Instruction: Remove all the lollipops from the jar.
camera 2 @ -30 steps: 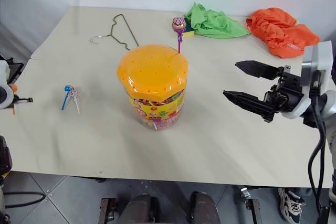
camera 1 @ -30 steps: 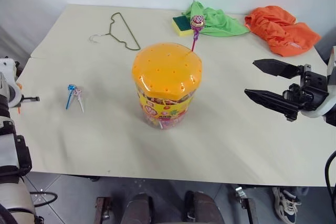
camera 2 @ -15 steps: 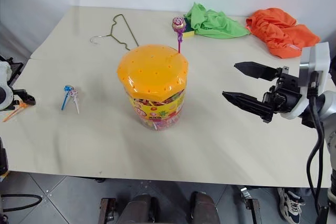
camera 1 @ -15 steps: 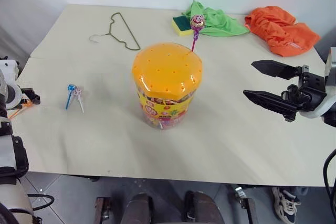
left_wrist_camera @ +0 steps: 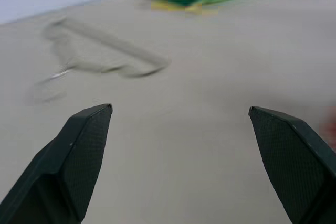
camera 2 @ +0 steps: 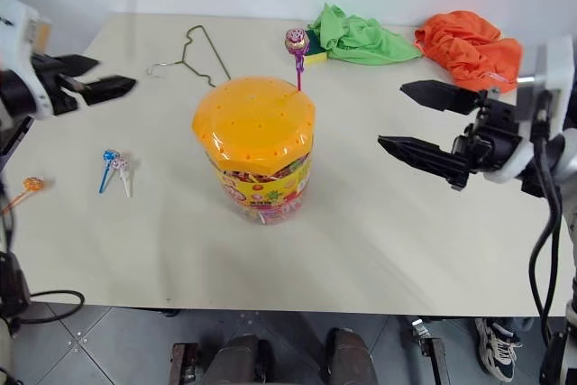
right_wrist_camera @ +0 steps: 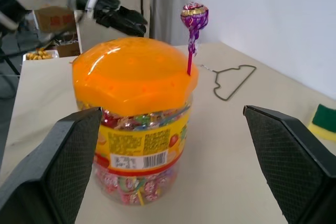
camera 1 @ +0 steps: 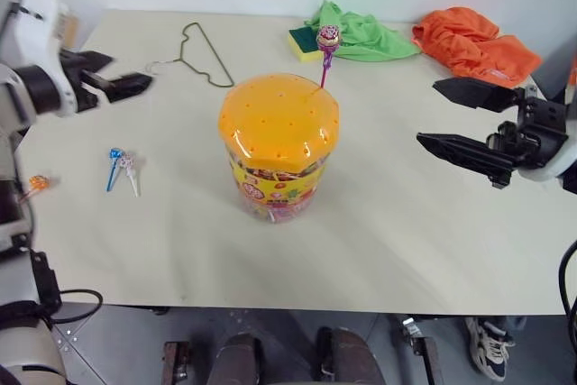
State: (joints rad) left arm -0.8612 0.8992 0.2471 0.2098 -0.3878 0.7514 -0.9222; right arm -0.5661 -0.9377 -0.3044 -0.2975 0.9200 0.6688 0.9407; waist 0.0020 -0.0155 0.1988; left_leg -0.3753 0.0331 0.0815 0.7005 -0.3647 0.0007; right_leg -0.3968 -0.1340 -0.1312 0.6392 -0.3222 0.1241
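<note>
The jar [camera 1: 279, 146], a clear tub with a domed orange lid, stands mid-table. One lollipop [camera 1: 327, 38] in a purple wrapper rises on a pink stick from the lid's far edge. Two lollipops, one on a blue stick [camera 1: 115, 158] and one on a white stick [camera 1: 132, 169], lie on the table left of the jar. An orange-stick lollipop [camera 1: 36, 183] lies by the table's left edge. My left gripper [camera 1: 132, 69] hovers open and empty over the far left of the table, pointing toward the jar. My right gripper [camera 1: 427, 113] is open and empty, right of the jar.
A wire hanger [camera 1: 203, 51] lies behind the jar on the left. A yellow-green sponge [camera 1: 302, 40], a green cloth [camera 1: 361, 33] and an orange cloth [camera 1: 469, 42] sit along the far edge. The table's near edge [camera 1: 270, 299] runs well clear of the jar.
My left gripper opened and let go of the orange-stick lollipop at the left edge. It then rose and swung right, turning toward the jar. The right gripper barely moved.
</note>
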